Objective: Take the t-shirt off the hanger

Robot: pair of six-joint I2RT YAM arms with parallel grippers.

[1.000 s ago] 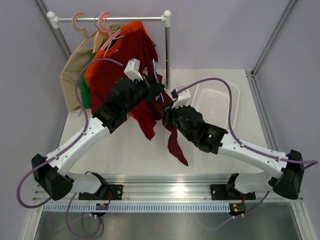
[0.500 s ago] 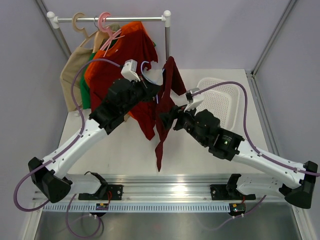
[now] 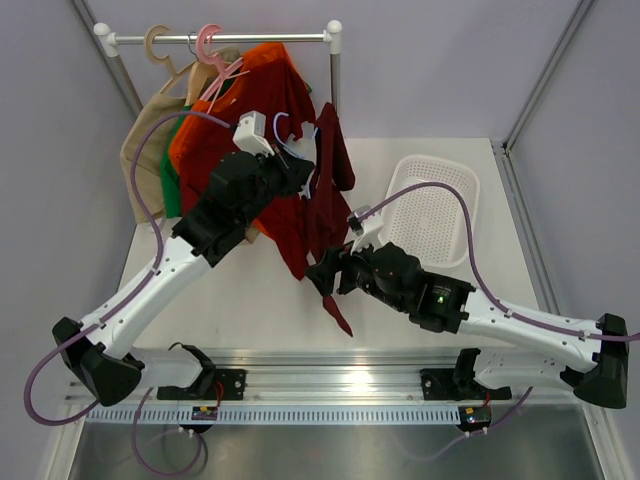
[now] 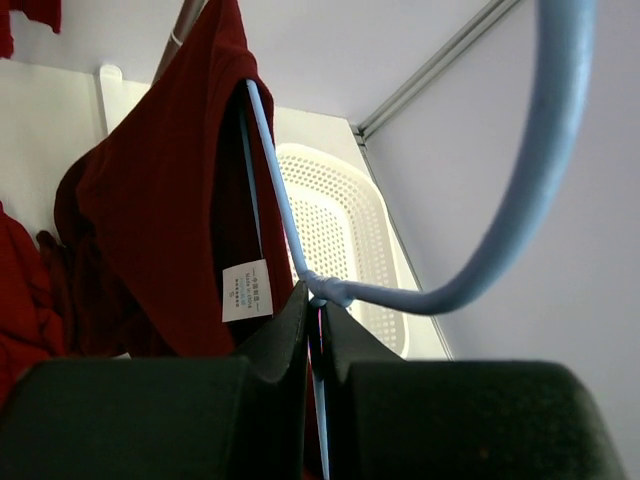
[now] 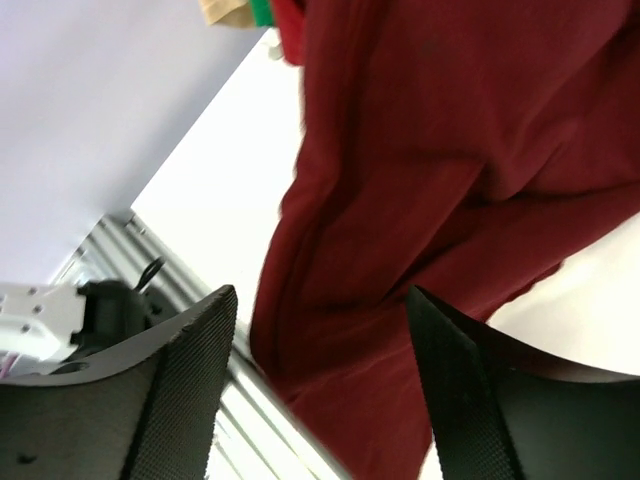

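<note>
Left gripper (image 4: 316,315): closed tight on the neck of the thin pale blue-lilac wire hanger (image 4: 505,250), just under its hook. Right gripper (image 5: 320,300): spread wide, nothing pinched. Cloth of the dark maroon short-sleeved t-shirt (image 5: 430,150) hangs between and beyond its fingers.

We find the t-shirt not yet off the hanger. It drapes over one wire shoulder, with its white neck label (image 4: 247,290) showing. In the top view it hangs limp from the left gripper down towards the white worktop (image 3: 230,290). Its long axis is near vertical and its lower end is just beside the right gripper. The hook rises above the left gripper, on the side of the metal clothes rail (image 3: 260,38).

We judge the right arm nearer the free cloth, which lies straight ahead of its open fingers. The next move calls for a pinch there, then a pull down along the wire shoulder.
</note>
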